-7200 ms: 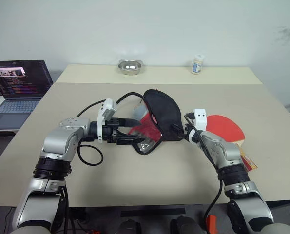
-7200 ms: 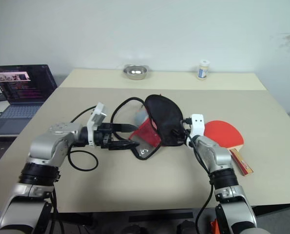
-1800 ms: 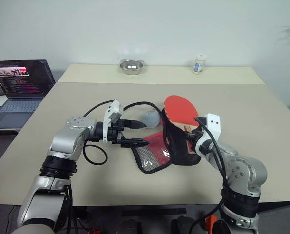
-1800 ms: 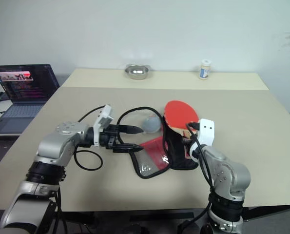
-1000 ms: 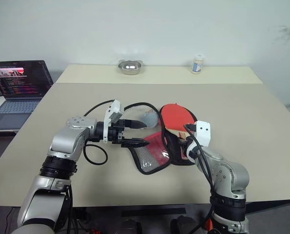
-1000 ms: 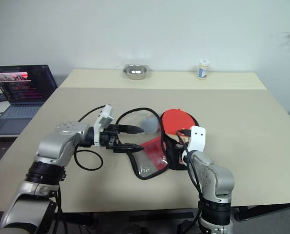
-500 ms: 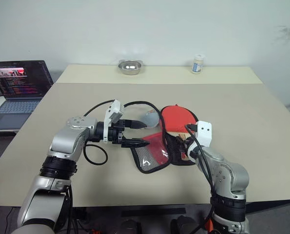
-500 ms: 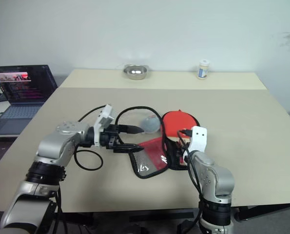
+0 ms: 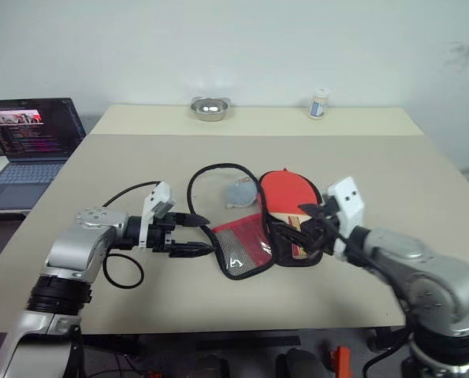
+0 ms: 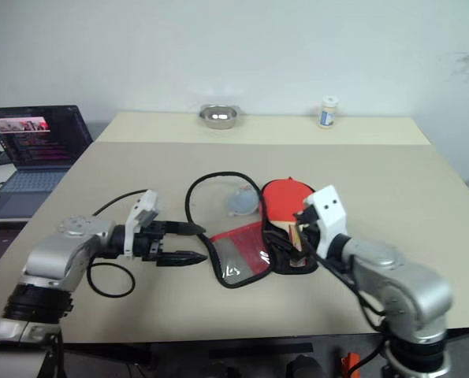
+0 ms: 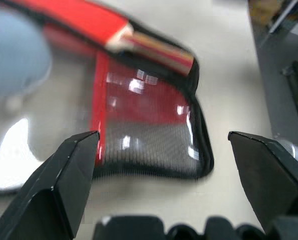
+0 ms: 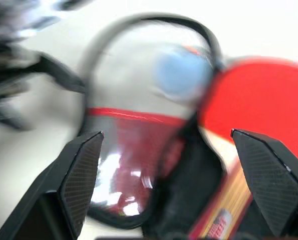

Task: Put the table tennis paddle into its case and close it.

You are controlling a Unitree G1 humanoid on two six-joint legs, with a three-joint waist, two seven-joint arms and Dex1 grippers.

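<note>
Table tennis paddle (image 9: 288, 191) lies partly inside the unzipped case (image 9: 259, 246) mid-desk; both grippers, left (image 9: 193, 236) and right (image 9: 311, 223), have jaws open, empty. Closing remains.

Plain white wall (image 9: 297, 39) behind, 2 beige rectangular tables (image 9: 423, 205) pushed together, an open dark laptop (image 9: 25, 138) on a side desk at left, even indoor light

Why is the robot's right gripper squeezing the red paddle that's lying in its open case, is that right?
No. The paddle does lie in the open case, but the right gripper is open and holds nothing; the right wrist view shows its fingers spread wide.
</note>
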